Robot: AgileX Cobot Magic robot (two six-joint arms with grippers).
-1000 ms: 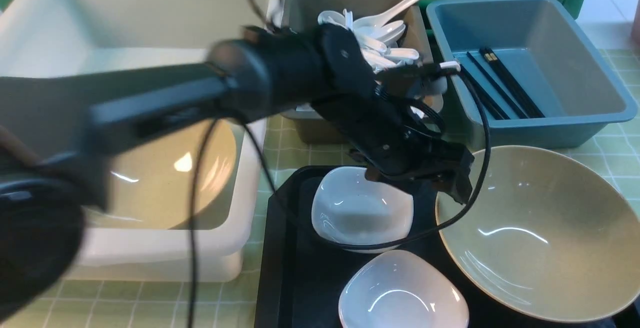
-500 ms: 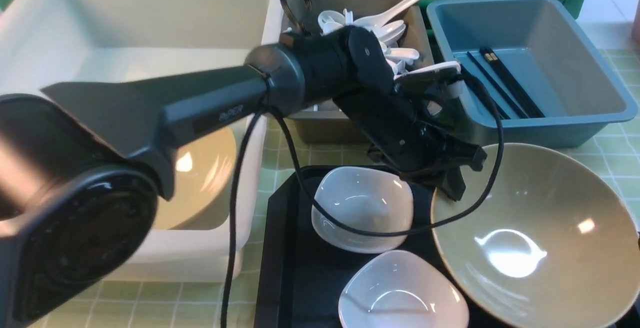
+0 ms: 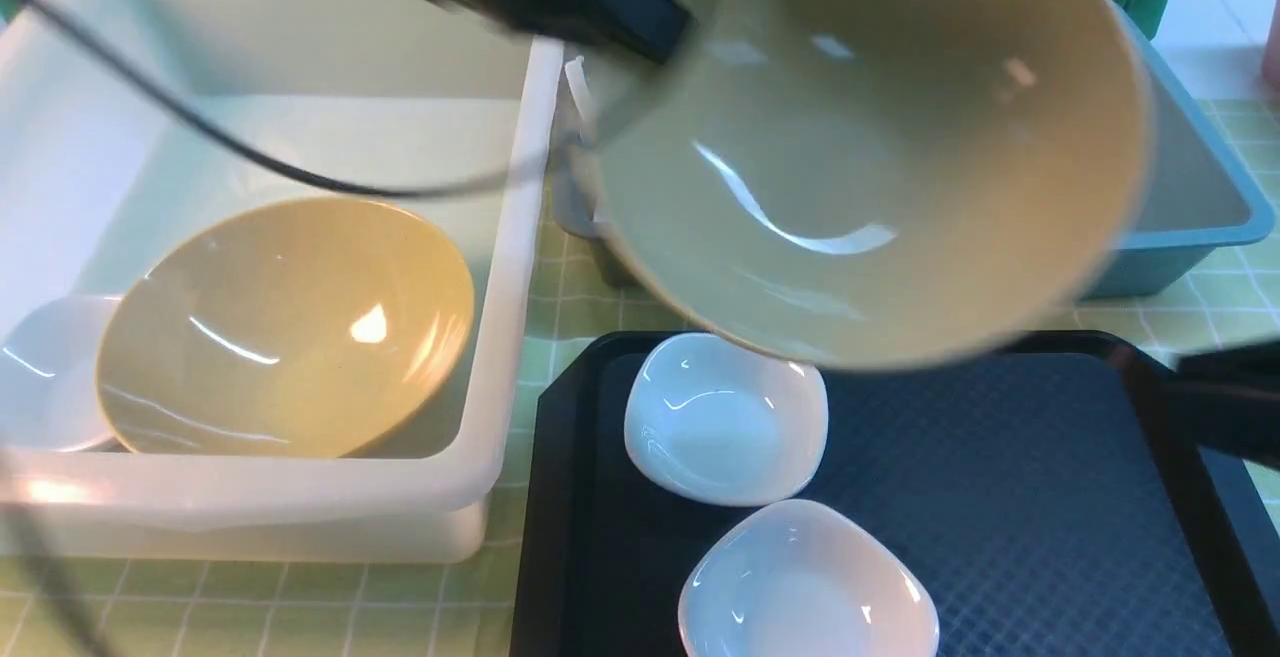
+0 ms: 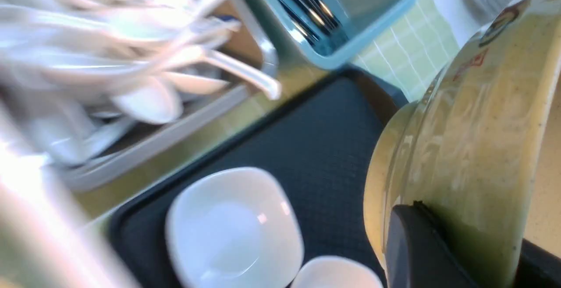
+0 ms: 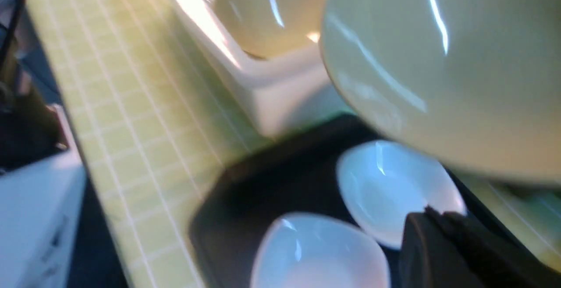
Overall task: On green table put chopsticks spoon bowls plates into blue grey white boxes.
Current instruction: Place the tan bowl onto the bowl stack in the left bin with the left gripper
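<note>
The front camera looks forward and down over the black tray, the left wrist camera hugs the outer wall of the large bowl, and the right wrist camera sits high over the tray; all share its two white dishes.

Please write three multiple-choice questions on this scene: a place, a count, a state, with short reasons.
1. Where is the large green bowl? A. in the white box B. lifted over the black tray C. in the blue box
2. Small white dishes on the tray? A. one B. two C. four
3. The left gripper is A. open B. shut on a spoon C. shut on the bowl's rim
B: it hangs clear of the tray. B: two show there. C: its fingers pinch the rim.
</note>
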